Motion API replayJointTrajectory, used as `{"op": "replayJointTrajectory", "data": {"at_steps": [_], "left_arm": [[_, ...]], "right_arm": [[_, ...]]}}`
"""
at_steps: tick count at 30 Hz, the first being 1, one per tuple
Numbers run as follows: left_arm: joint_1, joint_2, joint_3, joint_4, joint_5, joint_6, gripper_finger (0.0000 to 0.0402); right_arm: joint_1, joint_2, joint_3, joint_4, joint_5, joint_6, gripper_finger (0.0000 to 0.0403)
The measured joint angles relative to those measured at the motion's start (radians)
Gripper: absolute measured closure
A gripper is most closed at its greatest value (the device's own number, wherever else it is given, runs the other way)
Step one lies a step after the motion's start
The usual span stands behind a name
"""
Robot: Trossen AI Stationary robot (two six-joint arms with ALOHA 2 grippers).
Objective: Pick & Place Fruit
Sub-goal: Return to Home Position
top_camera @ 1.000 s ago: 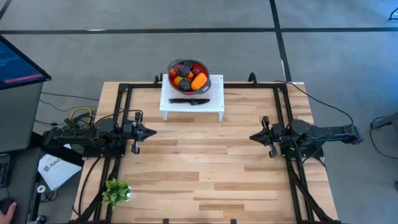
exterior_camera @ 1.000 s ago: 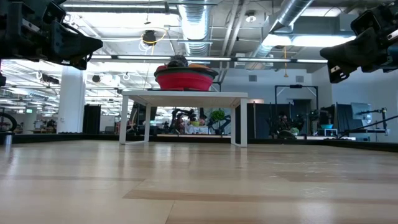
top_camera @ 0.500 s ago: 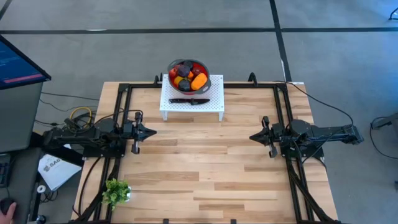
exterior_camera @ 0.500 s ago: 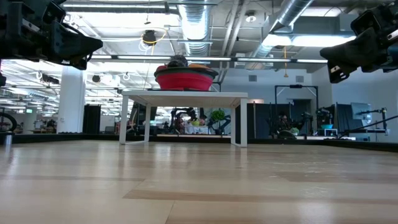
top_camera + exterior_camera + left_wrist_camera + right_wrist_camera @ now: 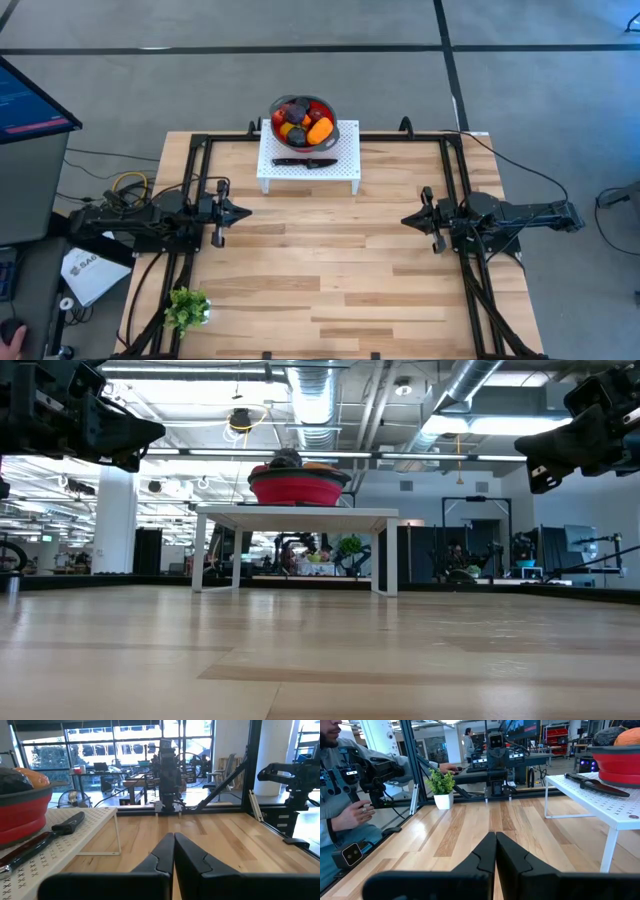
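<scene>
Several small toy fruits (image 5: pixel 303 122), orange, yellow, red and dark maroon, lie heaped in a red bowl (image 5: pixel 277 124) with a grey rim. The bowl stands on a white perforated stand (image 5: pixel 345 150) at the table's far edge, beside a dark knife (image 5: pixel 305 162). In the low view the red bowl (image 5: pixel 298 488) sits on top of the stand (image 5: pixel 297 514). My left gripper (image 5: pixel 246 211) hovers at the table's left, shut, pointing right. My right gripper (image 5: pixel 405 220) hovers at the table's right, shut, pointing left. Both are well short of the bowl.
A small green plant sprig (image 5: pixel 187 307) in a white pot stands at the table's near left corner. A black metal frame (image 5: pixel 205 140) runs along the table's sides. Bare wooden table (image 5: pixel 330 260) lies between the arms. A person (image 5: pixel 340 795) sits beyond the table's left side.
</scene>
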Motion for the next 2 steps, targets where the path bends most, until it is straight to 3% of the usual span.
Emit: {"op": "replayJointTrajectory", "data": {"at_steps": [2], "left_arm": [[0.000, 0.000, 0.000, 0.000, 0.000, 0.000, 0.0398]], "right_arm": [[0.000, 0.000, 0.000, 0.000, 0.000, 0.000, 0.0398]]}}
